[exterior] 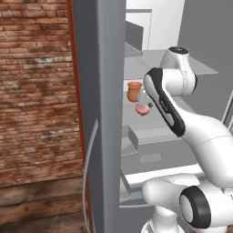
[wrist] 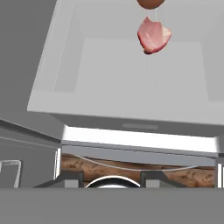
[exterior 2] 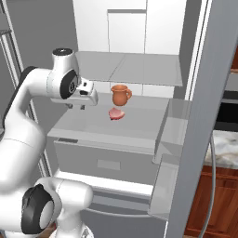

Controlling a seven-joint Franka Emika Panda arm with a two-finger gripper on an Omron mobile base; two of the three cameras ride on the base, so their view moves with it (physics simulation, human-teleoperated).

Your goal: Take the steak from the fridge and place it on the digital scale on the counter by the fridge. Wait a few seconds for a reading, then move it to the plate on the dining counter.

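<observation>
The fridge [exterior: 102, 91] stands open, with white shelves [exterior 2: 107, 125] inside. The steak [exterior 2: 116, 114], a small pink-red lump, lies on a middle shelf just in front of a terracotta-brown cup [exterior 2: 121, 95]. In the left base view the steak [exterior: 142, 109] shows beside my forearm. My gripper [exterior 2: 76, 107] hovers over the front of that shelf, to the left of the steak and apart from it. In the hand view the steak [wrist: 153, 35] lies far ahead, and the gripper [wrist: 111, 177] is open with nothing between its fingertips. The digital scale, plate and dining counter are out of view.
The open fridge door [exterior 2: 200, 116] with its door bins rises at the right, and its curved silver handle [exterior: 88, 159] shows on the outer side. A drawer front [exterior 2: 107, 162] sits under the shelf. A strip of marble counter [exterior 2: 228, 151] over wooden cabinets lies beyond the door. A brick wall [exterior: 36, 82] stands to the left.
</observation>
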